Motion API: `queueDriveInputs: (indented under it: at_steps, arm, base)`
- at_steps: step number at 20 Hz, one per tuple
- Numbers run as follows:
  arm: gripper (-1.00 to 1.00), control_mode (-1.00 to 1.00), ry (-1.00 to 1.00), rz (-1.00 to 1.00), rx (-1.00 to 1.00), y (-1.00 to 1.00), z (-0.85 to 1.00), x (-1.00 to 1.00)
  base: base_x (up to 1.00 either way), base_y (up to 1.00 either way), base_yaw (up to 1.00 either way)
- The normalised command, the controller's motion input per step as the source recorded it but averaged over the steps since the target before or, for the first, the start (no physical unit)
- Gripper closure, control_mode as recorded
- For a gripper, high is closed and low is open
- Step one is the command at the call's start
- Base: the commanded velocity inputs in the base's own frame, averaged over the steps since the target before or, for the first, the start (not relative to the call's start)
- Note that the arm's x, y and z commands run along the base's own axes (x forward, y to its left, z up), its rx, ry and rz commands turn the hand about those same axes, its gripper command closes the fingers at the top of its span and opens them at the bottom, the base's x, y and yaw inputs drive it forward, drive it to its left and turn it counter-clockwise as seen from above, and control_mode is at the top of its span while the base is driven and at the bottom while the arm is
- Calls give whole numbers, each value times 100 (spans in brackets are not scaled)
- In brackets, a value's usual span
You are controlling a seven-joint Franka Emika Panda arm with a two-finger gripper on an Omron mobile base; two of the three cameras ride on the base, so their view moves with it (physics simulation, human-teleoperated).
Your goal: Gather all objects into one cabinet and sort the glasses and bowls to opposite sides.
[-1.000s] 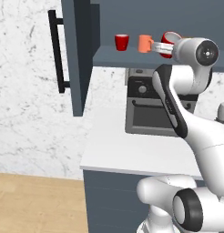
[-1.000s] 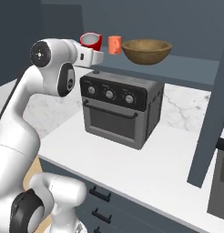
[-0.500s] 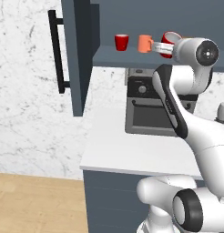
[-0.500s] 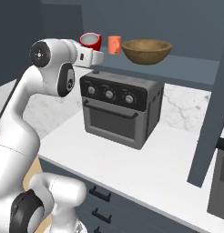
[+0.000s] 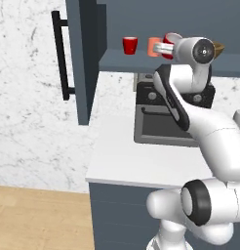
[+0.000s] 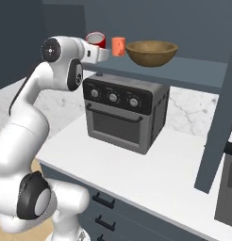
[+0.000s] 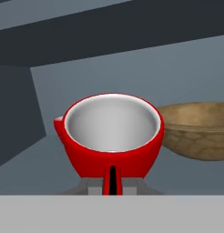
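My gripper [image 7: 112,184] is shut on the handle of a glossy red mug [image 7: 111,136] with a pale inside, held upright at the front of the dark slate-blue cabinet's shelf [image 5: 117,61]. This held mug [image 6: 95,39] is just left of the orange mug [image 6: 118,46]. The wide brown wooden bowl [image 6: 152,52] stands on the shelf to the right of both and fills the right side of the hand view as the bowl [image 7: 198,132]. A second red mug [image 5: 130,45] stands farther left on the shelf, then the orange mug [image 5: 153,47], then the held mug [image 5: 170,39].
A grey toaster oven [image 6: 123,110] stands on the white counter [image 5: 141,161] right under the shelf. The cabinet door [image 5: 80,63] with its black bar handle [image 5: 61,56] hangs open on the left. Another open door [image 6: 221,99] stands on the right.
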Motion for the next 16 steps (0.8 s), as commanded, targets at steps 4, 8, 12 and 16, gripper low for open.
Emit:
queueDriveInputs:
  at_steps: [4,8,12,16]
  arm:
    - [100,-100,14,0,0,24,0,86]
    - [100,-100,21,0,0,12,0,58]
    - [100,-100,23,0,0,1,0,45]
    - [100,-100,7,0,0,0,0,18]
  base:
    - [0,0,0]
    - [0,0,0]
    - [0,0,0]
    - [0,0,0]
